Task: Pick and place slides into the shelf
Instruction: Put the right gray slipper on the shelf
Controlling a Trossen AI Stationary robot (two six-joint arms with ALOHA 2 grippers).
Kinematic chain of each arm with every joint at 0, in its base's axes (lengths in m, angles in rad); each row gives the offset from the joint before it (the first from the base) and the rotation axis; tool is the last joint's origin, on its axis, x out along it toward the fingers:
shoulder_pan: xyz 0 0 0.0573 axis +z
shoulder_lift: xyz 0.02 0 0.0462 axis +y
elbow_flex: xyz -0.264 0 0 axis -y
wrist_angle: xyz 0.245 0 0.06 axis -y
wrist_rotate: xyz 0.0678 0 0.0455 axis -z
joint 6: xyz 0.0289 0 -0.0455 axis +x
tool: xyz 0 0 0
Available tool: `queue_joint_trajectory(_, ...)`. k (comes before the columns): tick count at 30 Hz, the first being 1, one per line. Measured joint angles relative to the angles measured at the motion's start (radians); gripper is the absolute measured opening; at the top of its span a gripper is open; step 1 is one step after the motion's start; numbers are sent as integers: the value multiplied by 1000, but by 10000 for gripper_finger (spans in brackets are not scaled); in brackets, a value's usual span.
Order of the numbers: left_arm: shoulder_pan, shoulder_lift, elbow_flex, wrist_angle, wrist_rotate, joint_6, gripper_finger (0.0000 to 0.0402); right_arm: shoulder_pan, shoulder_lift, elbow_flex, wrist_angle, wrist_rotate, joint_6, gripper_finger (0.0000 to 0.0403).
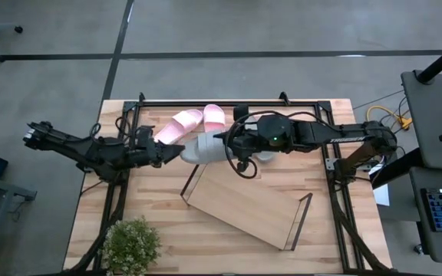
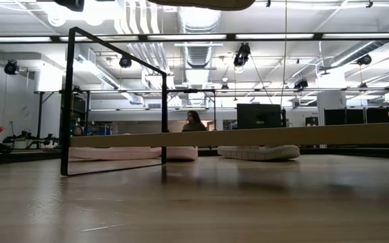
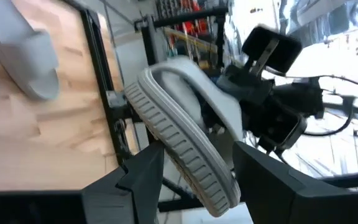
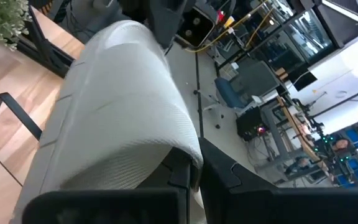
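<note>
A grey slide [image 1: 199, 149] [image 2: 201, 3] is lifted above the table between my two arms. My left gripper [image 1: 173, 153] [image 3: 197, 180] is part open around the end away from its strap. My right gripper [image 1: 222, 144] [image 4: 196, 171] is shut on it at the strap end. The second grey slide [image 1: 267, 156] [image 2: 258, 152] [image 3: 27, 62] lies sole-down on the table under the right arm. Two pink slides [image 1: 181, 125] [image 1: 215, 116] lie side by side near the far edge. The shelf [image 1: 244, 201] [image 2: 282, 137] stands slantwise, just nearer than the grippers. My left gripper is part open around the grey slide's sole [image 3: 219, 186] at its strapless end, one finger by each flat face, coming level from the table's left. The slide is clear of the table and roughly level, strap up, its ribbed rim towards the camera. My right gripper is shut on the edge of the slide's ribbed strap [image 4: 166, 146], coming level from the table's right.
A potted plant [image 1: 131, 244] stands at the near left corner. The shelf's dark wire frames [image 2: 69, 101] [image 1: 301, 218] rise at both short ends. Black frame rails run along the table's far, left and right sides. A person sits in the room beyond the table.
</note>
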Motion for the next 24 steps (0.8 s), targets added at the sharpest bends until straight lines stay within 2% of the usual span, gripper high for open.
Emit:
queue_joint_trajectory(8,26,75,-1,79,128,-30,177,0,-2,2,-1,-9,-12,8)
queue_joint_trajectory(21,40,110,-2,131,128,-28,176,0,-1,2,29,-9,-29,8)
queue_joint_trajectory(24,46,132,-2,132,126,-36,159,1,2,0,30,-9,-36,8)
